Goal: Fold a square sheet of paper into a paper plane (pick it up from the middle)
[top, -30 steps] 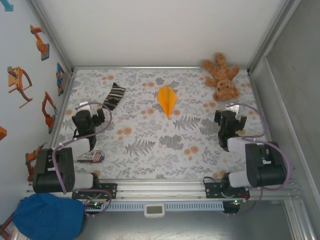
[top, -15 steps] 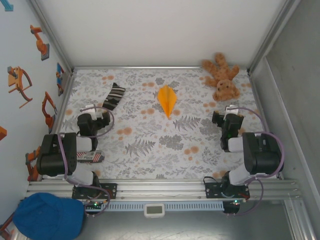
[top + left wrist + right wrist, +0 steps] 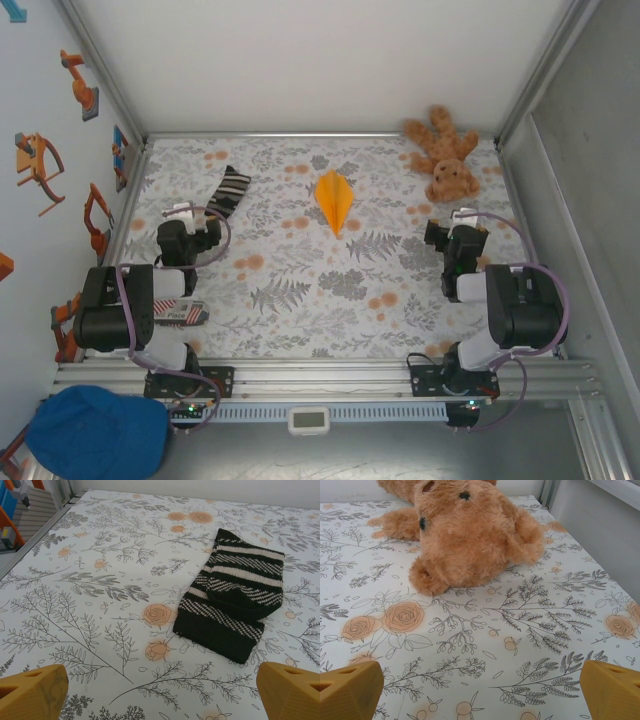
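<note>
The square sheet of paper lies folded into a narrow, pointed orange-yellow paper plane [image 3: 334, 200] at the middle back of the flowered table [image 3: 320, 300], tip toward the near edge. Nothing touches it. My left gripper [image 3: 189, 220] hovers low at the left, well apart from the plane, open, its yellow fingertips [image 3: 32, 692] wide with only tablecloth between them [image 3: 160, 695]. My right gripper [image 3: 461, 224] hovers at the right, also open, its fingertips [image 3: 610, 690] far apart over bare cloth [image 3: 480, 692].
A striped black-and-white sock [image 3: 228, 190] [image 3: 235, 590] lies just beyond the left gripper. A brown teddy bear [image 3: 445, 150] [image 3: 470, 530] lies at the back right, just ahead of the right gripper. A small striped packet [image 3: 180, 313] sits under the left arm. Walls enclose the table.
Both arms have drawn their upper links back toward their bases, and the grippers have shifted slightly sideways. The paper plane, sock and bear have not moved.
</note>
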Controlling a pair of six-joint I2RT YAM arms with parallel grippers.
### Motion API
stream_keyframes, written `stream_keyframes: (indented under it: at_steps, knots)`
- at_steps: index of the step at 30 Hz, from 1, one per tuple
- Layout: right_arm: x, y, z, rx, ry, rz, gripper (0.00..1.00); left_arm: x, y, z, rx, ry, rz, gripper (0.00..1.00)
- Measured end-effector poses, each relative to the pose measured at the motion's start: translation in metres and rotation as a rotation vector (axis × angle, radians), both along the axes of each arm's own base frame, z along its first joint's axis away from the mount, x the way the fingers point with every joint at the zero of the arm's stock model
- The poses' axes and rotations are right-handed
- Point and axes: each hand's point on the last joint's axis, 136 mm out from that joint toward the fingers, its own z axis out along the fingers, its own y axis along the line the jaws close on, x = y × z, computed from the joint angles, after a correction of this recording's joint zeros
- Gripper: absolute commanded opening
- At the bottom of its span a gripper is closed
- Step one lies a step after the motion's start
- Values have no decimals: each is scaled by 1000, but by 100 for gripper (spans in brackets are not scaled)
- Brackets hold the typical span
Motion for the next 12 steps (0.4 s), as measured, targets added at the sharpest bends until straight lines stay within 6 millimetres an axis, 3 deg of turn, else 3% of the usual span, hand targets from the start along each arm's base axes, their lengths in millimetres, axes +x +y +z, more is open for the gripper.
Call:
stream_keyframes:
  at_steps: [12]
  knots:
    - [0,0,0,0,0,0,99,-1,0,-2,1,7,0,96]
